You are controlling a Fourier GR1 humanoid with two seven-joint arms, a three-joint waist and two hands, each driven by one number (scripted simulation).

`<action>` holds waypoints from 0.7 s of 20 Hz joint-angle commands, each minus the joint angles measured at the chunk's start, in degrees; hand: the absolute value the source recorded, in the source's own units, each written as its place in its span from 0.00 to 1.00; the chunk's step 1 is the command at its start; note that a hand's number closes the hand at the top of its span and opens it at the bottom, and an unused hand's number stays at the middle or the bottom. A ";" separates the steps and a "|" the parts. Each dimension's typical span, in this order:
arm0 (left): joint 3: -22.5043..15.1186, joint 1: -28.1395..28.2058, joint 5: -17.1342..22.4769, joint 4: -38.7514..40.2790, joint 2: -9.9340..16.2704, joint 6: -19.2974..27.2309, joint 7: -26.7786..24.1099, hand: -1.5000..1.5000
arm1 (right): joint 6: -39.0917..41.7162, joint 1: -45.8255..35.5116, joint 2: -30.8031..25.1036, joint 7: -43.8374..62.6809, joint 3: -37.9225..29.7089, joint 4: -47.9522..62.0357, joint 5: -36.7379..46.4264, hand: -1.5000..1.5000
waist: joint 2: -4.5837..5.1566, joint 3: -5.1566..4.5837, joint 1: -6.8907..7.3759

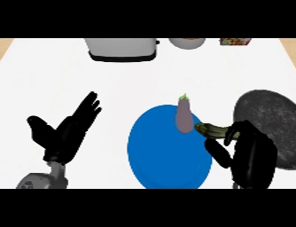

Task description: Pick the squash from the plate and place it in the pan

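The squash is apparently clasped by the curled right hand beside the blue plate; the left hand is held open

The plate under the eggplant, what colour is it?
Solid blue; the plate shows in the head view, with the purple eggplant lying on it.

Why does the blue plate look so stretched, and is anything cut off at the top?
Head view: the camera looks steeply down, so the round blue plate appears taller than wide. Head view: the toaster, a bowl and a small box are cropped at the top edge. Head view: lighting is flat, with hardly any shadows on the counter.
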 commanded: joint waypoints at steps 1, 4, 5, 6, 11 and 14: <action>-0.38 -0.44 -0.94 0.30 -1.26 0.66 0.18 0.50 | -7.35 -4.01 -2.92 -5.21 -8.69 9.68 -3.91 1.00 | 0.08 0.00 0.31; 0.02 2.22 -0.11 0.10 -0.58 -1.50 -1.43 0.50 | -13.57 -2.85 -6.02 -9.42 -12.96 14.00 -5.81 1.00 | 0.05 0.02 0.38; -0.36 0.73 -0.90 0.33 -1.44 -0.22 -0.30 0.50 | -12.78 -6.38 -5.26 -8.20 -15.07 15.70 -5.36 1.00 | 0.06 0.00 0.37; 2.44 0.32 1.37 1.21 1.39 -3.39 -1.46 0.50 | -18.18 -5.53 -6.21 -9.92 -17.29 19.53 -6.33 1.00 | 0.20 0.03 0.52; -0.75 3.28 -1.67 -3.80 -1.49 0.13 -0.10 0.50 | -22.60 -8.59 -11.22 -17.53 -24.25 25.13 -17.33 1.00 | -0.01 0.03 0.48; 0.81 -1.07 -0.80 -0.63 -1.44 -0.29 1.91 0.50 | -28.98 -13.99 -12.27 -26.25 -26.97 39.55 -24.18 1.00 | 0.25 0.08 0.75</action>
